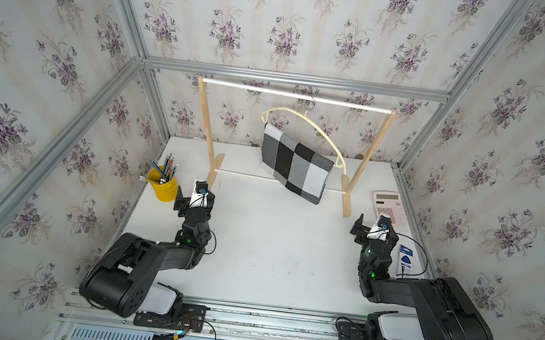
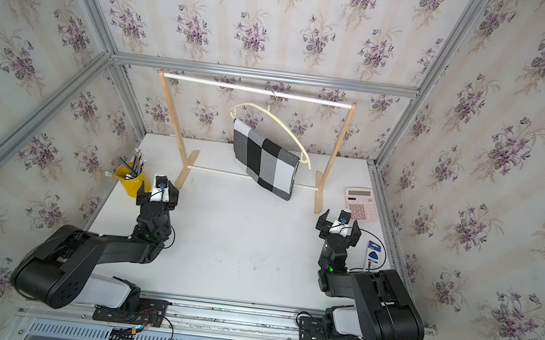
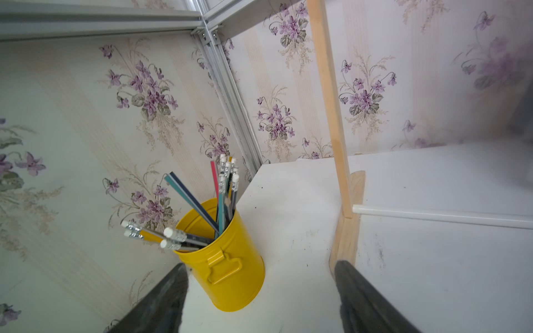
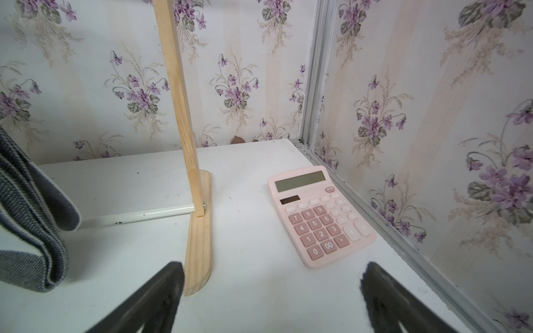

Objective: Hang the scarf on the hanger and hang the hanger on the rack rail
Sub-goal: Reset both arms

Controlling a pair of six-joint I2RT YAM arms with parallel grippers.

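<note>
The scarf (image 1: pixel 295 165) already lies folded over the lower bar of the hanger (image 1: pixel 325 135), which hangs from the top rod of the wooden rack (image 1: pixel 205 115) near the table's (image 1: pixel 271 249) far edge. Both arms sit well short of it. The left pincer (image 1: pixel 193 201) is by the left edge beside a yellow pencil can (image 1: pixel 163 187), and the right pincer (image 1: pixel 375 231) is by the right edge near a pink calculator (image 1: pixel 389 206). Each has its jaws spread wide and holds nothing.

From either pincer the scarf lies ahead, toward the far edge and inward toward the table's middle. The hanger's long axis runs aslant, its right end swung nearer the front, so the right arm looks the closer one if any tidying is needed. The hanging itself seems done.

The bar under the cloth is hidden and the thin metal hook is hard to make out. The right wrist view catches only a cut-off fold of scarf. Whether the hem touches the rack's lower rod I cannot tell.
</note>
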